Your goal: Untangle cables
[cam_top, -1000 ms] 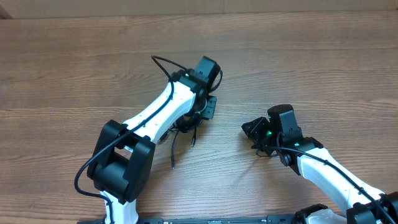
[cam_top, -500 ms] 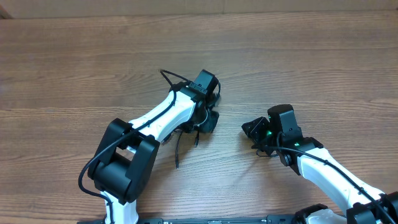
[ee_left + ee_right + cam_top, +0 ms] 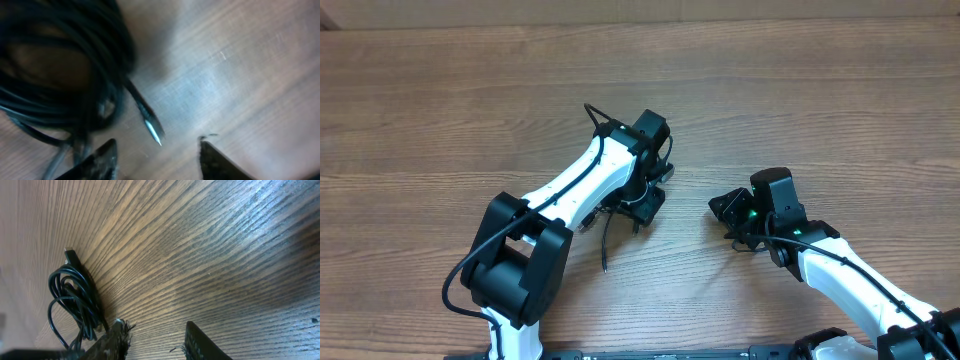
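Wood-grain table (image 3: 440, 90), two arms over it.

Left arm (image 3: 575, 185) reaches toward the table's middle. Right arm (image 3: 840, 275) comes in from the near right corner, well apart from it.

Left gripper (image 3: 642, 205) points down over the cables (image 3: 610, 215). They are a black bunch on the wood, mostly hidden under the wrist, with one loose tail trailing back toward the arm's base. In the left wrist view the gripper (image 3: 157, 160) has its fingers apart with bare wood between them, nothing held. The cables (image 3: 60, 75) lie up and left of the gap, blurred.

Right gripper (image 3: 725, 222) sits low over the table. In its own view (image 3: 157, 345) the fingers are apart over bare wood, nothing held.

The black coil (image 3: 75, 300) lies flat, a flat connector end sticking out on its far side. Cannot tell whether it touches a right finger. Overhead does not resolve it.

A metal-tipped plug (image 3: 150, 125) lies on the wood, its tip aimed at the left gap and just short of it.
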